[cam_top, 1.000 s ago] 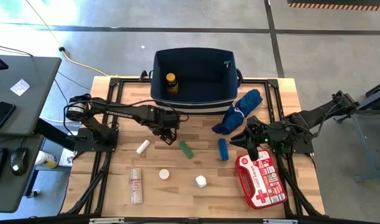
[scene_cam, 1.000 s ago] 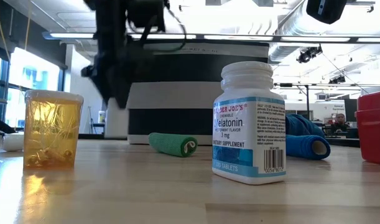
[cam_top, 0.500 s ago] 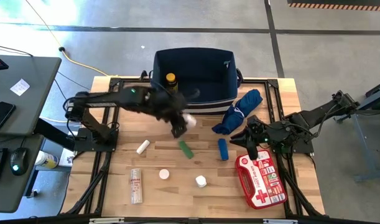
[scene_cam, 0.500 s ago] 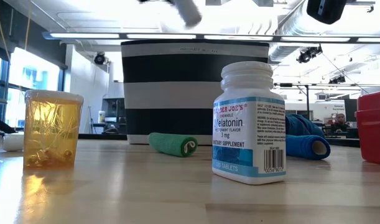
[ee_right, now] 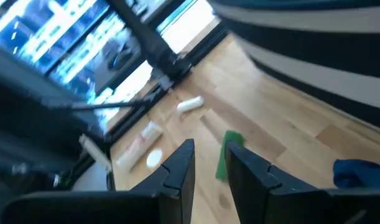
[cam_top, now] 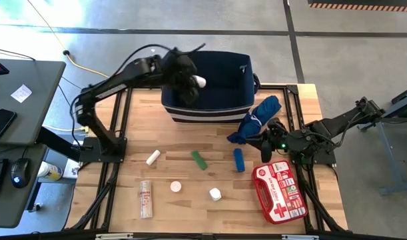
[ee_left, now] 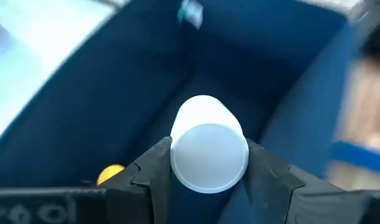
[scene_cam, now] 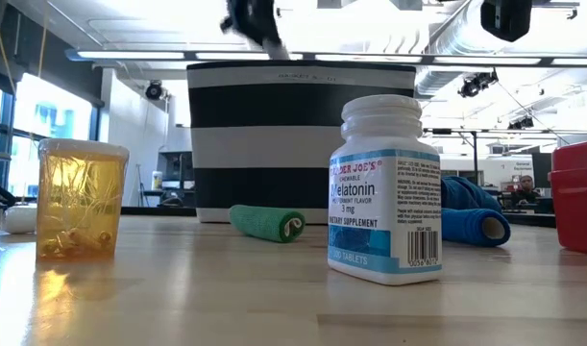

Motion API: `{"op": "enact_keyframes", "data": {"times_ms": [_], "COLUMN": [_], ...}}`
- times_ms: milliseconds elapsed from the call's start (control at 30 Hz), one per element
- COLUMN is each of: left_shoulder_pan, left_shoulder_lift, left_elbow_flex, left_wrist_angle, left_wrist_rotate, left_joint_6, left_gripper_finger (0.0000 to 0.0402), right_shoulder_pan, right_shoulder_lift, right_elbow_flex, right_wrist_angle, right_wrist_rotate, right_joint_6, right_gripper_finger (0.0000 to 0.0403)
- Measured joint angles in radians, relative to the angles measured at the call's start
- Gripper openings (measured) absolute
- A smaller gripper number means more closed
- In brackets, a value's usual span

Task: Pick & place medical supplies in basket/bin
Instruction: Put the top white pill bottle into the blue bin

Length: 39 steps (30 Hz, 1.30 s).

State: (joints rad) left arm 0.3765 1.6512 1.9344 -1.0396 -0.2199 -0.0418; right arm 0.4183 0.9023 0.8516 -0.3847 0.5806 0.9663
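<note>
In the high view the left gripper (cam_top: pixel 194 85) hangs over the open top of the navy-blue fabric bin (cam_top: pixel 210 107), which sits at the upper centre of the frame. Its fingers (ee_left: pixel 153 168) are part-way open and clamped on either side of a small white bottle (ee_left: pixel 209 152), which the left wrist view shows suspended above the bin's dark interior. A yellow cap (ee_left: pixel 110 173) shows down inside the bin.

The right gripper (cam_top: pixel 265 142) waits at the right of the frame, just above the red-and-white first aid pouch (cam_top: pixel 279 193). Its fingers (ee_right: pixel 180 167) stand a narrow gap apart with nothing between them.

On the wooden table (cam_top: pixel 123 200), a green packet (cam_top: pixel 200 160) lies at the centre and a blue packet (cam_top: pixel 238 159) just to its right. A white tube (cam_top: pixel 152 157) lies left of centre, a flat pale box (cam_top: pixel 146 199) at lower left, and a white cap (cam_top: pixel 176 187) and a white bottle (cam_top: pixel 216 195) at lower centre. A royal-blue fabric bundle (cam_top: pixel 256 119) lies beside the bin's right corner.

In the low view a white melatonin bottle (scene_cam: pixel 385 190) stands at centre foreground and an amber container (scene_cam: pixel 80 199) at left.
</note>
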Motion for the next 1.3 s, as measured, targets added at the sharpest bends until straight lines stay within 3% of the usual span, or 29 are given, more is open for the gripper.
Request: {"op": "enact_keyframes", "data": {"times_ms": [233,367,667,1067,1300], "left_shoulder_pan": [0.172,0.231,0.236,0.219,0.219], "left_shoulder_lift": [0.165,0.264,0.412,0.484,0.512], "left_elbow_flex": [-0.013,-0.014,-0.015,-0.014,-0.014], "left_wrist_angle": [0.032,0.043,0.036,0.057,0.052], "left_wrist_rotate": [0.125,0.165,0.179,0.046,-0.027], "left_joint_6": [0.120,0.167,0.271,0.424,0.431], "left_gripper_finger": [0.0197,0.0199,0.0201,0.0203,0.0204], "right_shoulder_pan": [0.000,-0.012,-0.039,-0.074,-0.074], "right_shoulder_lift": [0.000,0.001,0.002,0.002,0.002], "right_elbow_flex": [0.000,0.000,0.000,0.000,0.000], "right_wrist_angle": [0.000,0.001,0.005,0.001,-0.002], "right_wrist_rotate": [0.111,0.103,0.082,0.058,0.037], "right_joint_6": [0.092,0.138,0.162,0.152,0.150], "right_gripper_finger": [0.0081,0.0081,0.0081,0.0081,0.0081]}}
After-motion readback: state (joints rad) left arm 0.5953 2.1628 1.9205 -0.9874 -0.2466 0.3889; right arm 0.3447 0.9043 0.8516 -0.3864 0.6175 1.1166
